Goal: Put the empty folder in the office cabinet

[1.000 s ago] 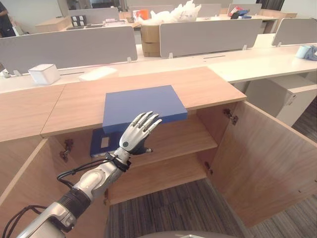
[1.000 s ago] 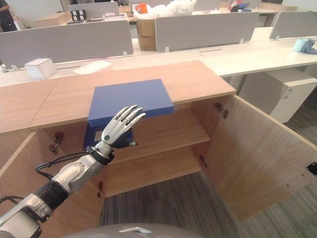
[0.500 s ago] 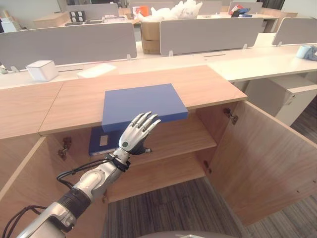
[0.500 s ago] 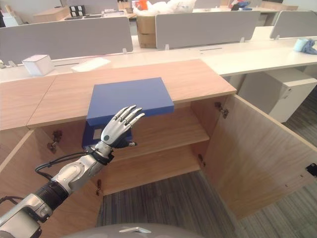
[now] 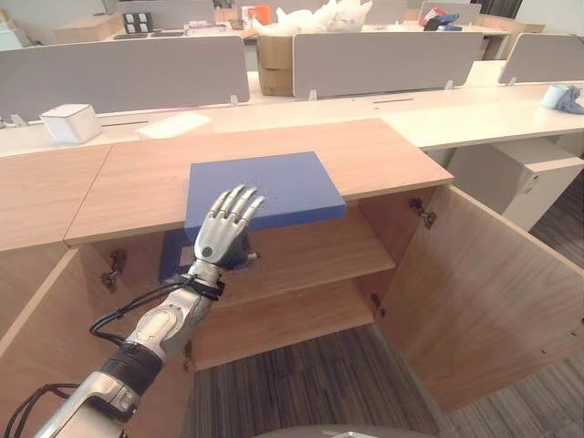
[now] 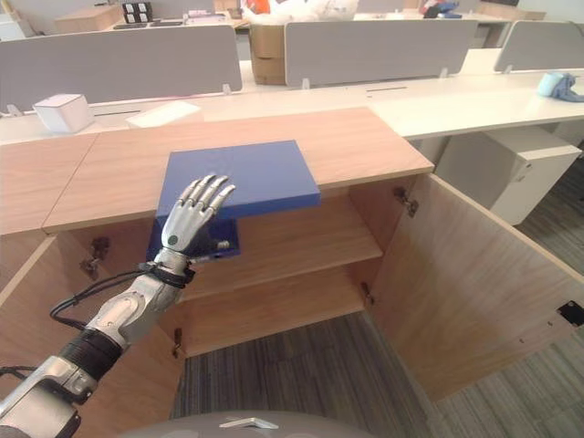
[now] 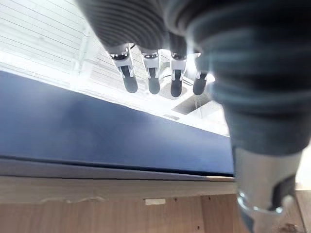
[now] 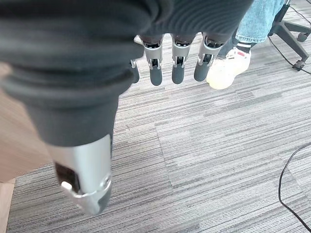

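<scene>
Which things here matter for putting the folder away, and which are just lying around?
Part of the job:
blue folder on the cabinet top
open cabinet
left hand, open
right hand, open

Just lying about:
second folder on the shelf
white box
cardboard box

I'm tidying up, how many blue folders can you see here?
2: one blue folder lies on the cabinet top, overhanging its front edge; a second folder sits on the upper shelf below. Others may be hidden.
</scene>
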